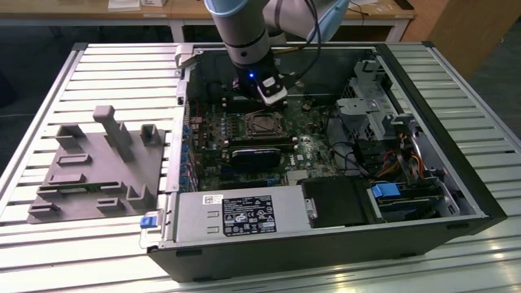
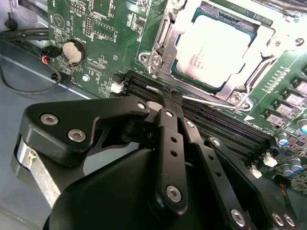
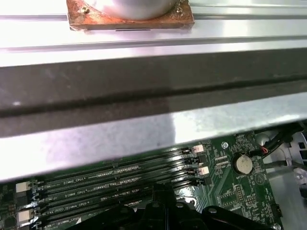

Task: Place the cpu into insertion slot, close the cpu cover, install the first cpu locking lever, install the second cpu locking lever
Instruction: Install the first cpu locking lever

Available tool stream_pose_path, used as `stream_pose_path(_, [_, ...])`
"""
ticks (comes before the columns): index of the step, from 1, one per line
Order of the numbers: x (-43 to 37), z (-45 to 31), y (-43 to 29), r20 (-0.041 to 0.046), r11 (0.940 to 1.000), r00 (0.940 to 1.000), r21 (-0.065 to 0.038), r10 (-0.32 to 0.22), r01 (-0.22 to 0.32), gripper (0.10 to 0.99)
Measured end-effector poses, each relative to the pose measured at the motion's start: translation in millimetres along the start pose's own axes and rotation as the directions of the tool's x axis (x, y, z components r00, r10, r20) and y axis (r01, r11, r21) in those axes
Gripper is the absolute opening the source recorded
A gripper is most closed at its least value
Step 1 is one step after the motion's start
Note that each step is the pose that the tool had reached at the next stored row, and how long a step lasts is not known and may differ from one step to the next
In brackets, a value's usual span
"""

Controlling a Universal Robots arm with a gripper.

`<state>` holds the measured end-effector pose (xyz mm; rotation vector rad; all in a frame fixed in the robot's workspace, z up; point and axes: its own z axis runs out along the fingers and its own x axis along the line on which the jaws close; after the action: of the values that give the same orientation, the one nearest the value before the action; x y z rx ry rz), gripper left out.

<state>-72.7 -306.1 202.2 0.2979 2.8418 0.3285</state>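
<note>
The cpu (image 2: 216, 48) sits silver top up in the insertion slot (image 1: 262, 124) on the green motherboard (image 2: 96, 24). The cpu cover (image 2: 164, 39) lies down around it and frames the chip. A thin locking lever (image 2: 211, 102) runs along the socket edge beside the memory slots (image 2: 230, 132). The gripper (image 2: 168, 98) has its fingers drawn together, tips at the lever's end above the memory slots. Whether they grasp the lever cannot be determined. The open computer case (image 1: 326, 250) lies on the slatted bench (image 1: 122, 67).
</note>
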Motion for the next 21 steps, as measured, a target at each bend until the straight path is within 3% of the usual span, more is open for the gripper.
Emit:
stream_pose_path(11, [2.0, 3.6, 3.8, 0.0116, 0.9994, 0.9997, 0.027, 0.022, -0.022, 0.102])
stream_pose_path(21, [2.9, 6.5, 4.3, 0.0216, 0.9978, 0.9984, 0.041, 0.052, -0.053, 0.102])
